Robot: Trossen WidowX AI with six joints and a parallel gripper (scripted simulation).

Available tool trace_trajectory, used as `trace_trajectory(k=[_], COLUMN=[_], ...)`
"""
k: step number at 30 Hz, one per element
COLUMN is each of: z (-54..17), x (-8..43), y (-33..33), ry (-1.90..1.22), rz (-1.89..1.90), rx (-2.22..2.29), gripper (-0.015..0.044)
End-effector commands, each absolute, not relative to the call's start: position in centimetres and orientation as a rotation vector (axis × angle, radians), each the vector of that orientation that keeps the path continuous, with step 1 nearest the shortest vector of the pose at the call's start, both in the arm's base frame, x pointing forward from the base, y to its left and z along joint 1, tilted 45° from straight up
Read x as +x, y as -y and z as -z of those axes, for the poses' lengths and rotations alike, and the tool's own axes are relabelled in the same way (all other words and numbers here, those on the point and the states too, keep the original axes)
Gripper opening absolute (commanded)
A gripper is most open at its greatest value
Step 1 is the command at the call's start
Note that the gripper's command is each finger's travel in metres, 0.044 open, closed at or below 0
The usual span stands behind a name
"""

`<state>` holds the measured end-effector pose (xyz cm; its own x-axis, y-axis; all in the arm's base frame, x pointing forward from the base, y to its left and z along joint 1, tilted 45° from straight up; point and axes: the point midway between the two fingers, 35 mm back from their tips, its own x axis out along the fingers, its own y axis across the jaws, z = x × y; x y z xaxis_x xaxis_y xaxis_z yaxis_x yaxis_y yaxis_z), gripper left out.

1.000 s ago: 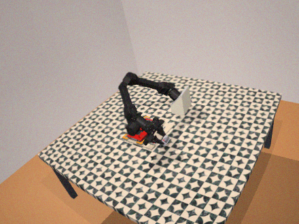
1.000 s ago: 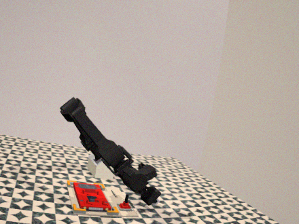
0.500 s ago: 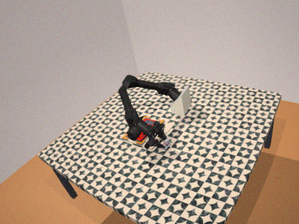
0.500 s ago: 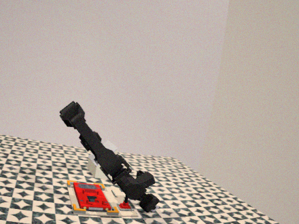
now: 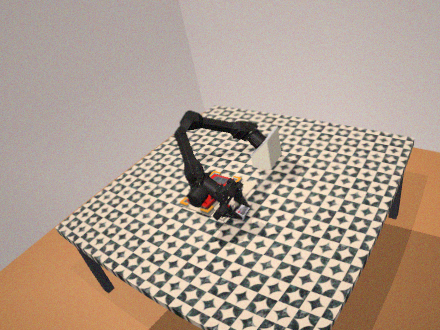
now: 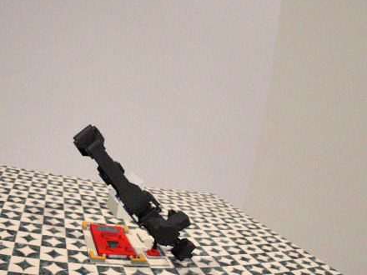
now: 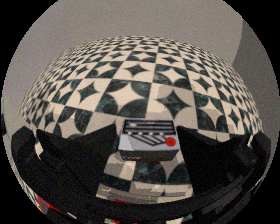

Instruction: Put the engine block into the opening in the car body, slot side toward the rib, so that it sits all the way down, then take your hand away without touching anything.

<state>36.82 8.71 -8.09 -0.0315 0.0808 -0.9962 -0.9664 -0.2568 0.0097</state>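
The red car body (image 6: 101,241) lies on a pale board with orange corners (image 6: 98,257); a dark recess shows in its middle. In the top view the arm covers much of the car body (image 5: 207,202). The grey engine block (image 5: 242,210) (image 7: 148,140), with a slotted top and a red dot, is between the fingertips of my gripper (image 7: 146,130), off to the side of the car body. The block's top is tilted toward the wrist camera. My gripper is closed, its fingers holding the block's ends. The exterior view hides the block. Whether it touches the table, I cannot tell.
A small red piece with a black post (image 6: 153,252) stands at the board's near right, close to my hand. A pale upright slab (image 5: 267,150) is by the arm's base. The patterned table (image 5: 300,218) extends around the board.
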Motion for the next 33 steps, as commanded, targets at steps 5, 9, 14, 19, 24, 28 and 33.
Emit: trace_trajectory(k=[5, 9, 14, 19, 24, 28, 33], z=[8.0, 7.5, 5.5, 3.6, 3.9, 3.9, 3.9], x=[36.9, 36.8, 36.8, 36.9, 36.8, 36.8, 36.8], y=[-8.7, -8.7, -8.8, -8.8, -8.8, -8.8, -8.8], ry=[-1.025, -1.027, -1.027, -1.027, -1.021, -1.021, -1.021], rz=[-1.451, -1.448, -1.447, -1.447, -1.449, -1.449, -1.449], rx=[-1.323, -1.330, -1.332, -1.332, -1.329, -1.329, -1.329], gripper=[0.0440, 0.0440, 0.0440, 0.0440, 0.0440, 0.0440, 0.0440])
